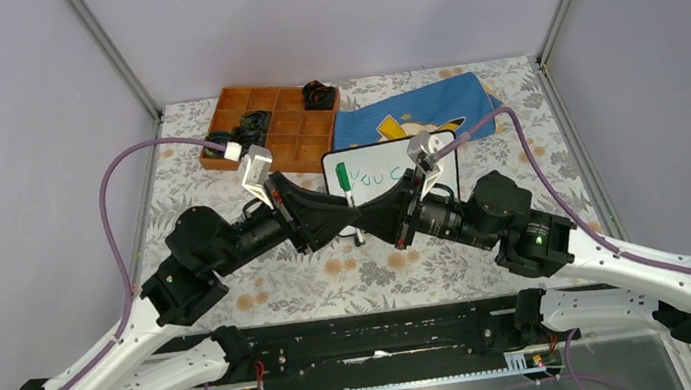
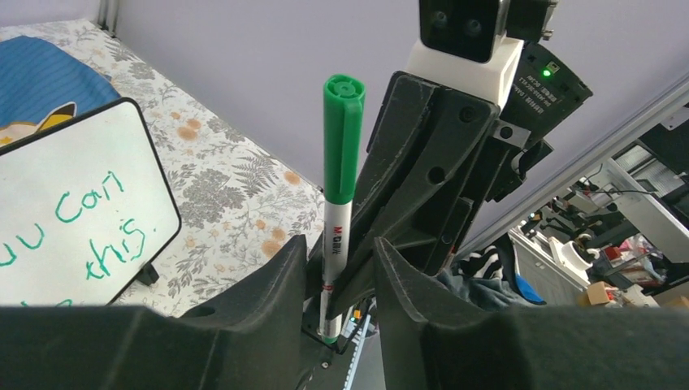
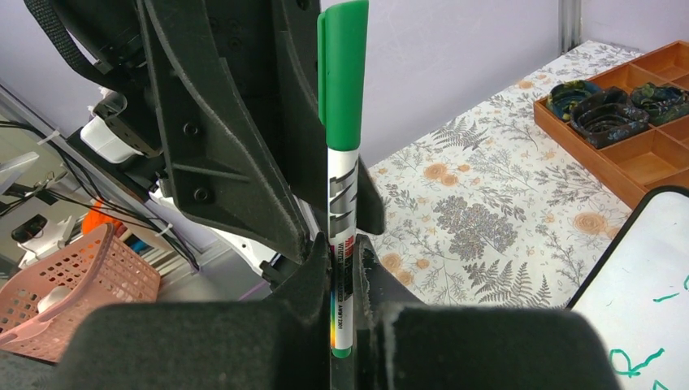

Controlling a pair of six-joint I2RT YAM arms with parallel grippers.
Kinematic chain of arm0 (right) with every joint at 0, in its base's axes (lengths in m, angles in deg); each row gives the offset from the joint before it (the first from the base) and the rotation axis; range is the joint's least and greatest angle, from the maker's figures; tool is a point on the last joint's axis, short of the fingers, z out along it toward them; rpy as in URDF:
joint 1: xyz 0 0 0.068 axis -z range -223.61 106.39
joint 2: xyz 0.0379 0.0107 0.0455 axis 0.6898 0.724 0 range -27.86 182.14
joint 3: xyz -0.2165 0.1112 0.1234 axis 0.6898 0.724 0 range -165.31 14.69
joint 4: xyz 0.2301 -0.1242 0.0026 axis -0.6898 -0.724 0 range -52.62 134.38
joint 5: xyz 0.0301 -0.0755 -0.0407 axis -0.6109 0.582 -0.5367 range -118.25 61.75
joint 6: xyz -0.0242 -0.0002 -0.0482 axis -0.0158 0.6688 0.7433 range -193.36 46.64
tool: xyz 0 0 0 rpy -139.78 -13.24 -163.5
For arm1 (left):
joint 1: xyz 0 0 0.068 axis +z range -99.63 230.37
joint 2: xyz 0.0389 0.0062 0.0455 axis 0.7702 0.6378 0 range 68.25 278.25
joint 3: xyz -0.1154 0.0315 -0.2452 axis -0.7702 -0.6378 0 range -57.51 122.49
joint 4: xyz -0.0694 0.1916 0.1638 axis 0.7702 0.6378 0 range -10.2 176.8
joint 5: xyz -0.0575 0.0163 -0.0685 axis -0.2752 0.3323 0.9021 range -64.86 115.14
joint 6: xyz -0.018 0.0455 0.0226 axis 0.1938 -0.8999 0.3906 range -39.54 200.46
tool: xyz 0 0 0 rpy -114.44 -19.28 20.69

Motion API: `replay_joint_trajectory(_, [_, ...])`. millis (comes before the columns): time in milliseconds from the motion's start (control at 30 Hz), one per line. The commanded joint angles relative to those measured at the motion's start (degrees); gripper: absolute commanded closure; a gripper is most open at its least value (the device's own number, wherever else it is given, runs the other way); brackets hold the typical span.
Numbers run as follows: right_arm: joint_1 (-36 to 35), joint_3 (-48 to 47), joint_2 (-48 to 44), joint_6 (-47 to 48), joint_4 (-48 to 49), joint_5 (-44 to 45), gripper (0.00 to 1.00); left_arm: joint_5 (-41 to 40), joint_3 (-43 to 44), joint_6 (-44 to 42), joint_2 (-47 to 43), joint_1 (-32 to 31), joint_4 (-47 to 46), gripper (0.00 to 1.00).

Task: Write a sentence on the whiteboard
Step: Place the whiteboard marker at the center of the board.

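The whiteboard (image 1: 380, 162) stands behind the grippers, in front of the blue cloth. The sentence (image 2: 91, 223) is in green; the left wrist view shows "can" and "this." and part of "You". Part of the board also shows in the right wrist view (image 3: 650, 284). A green-capped marker (image 1: 346, 187) stands upright between the two grippers, which meet tip to tip at mid table. My right gripper (image 3: 341, 252) is shut on the marker's lower barrel (image 3: 342, 203). My left gripper (image 2: 341, 260) is open, its fingers on either side of the marker (image 2: 341, 162) and the right fingertips.
An orange compartment tray (image 1: 285, 134) with black items stands at the back left. A blue cloth with a yellow print (image 1: 416, 110) lies behind the board. Floral table cover (image 1: 332, 277) lies under the arms. Purple cables arc over both arms.
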Motion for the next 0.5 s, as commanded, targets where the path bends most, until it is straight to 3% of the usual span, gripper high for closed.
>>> replay_joint_trajectory(0, [0.1,-0.4,0.2,-0.7,4.2,-2.3,1.00,0.5,-0.6,0.5,0.4,-0.2,-5.0,0.63])
replay_joint_trajectory(167, [0.1,-0.1,0.5,-0.8,4.3,-3.3,1.00,0.2,-2.3,1.2,-0.5,-0.2,-7.3,0.70])
replay_joint_trajectory(333, [0.0,0.3,1.0,-1.5,5.3,-4.9,1.00,0.7,-2.6,1.3,0.0,-0.2,-7.5,0.85])
replay_joint_trajectory(400, [0.1,0.2,1.3,-1.5,5.5,-6.1,1.00,0.2,-3.0,1.2,0.1,-0.2,-7.5,0.83])
replay_joint_trajectory(467, [-0.1,0.4,1.3,-1.6,5.8,-6.6,1.00,-1.0,-3.0,1.3,0.0,-0.2,-7.3,0.70])
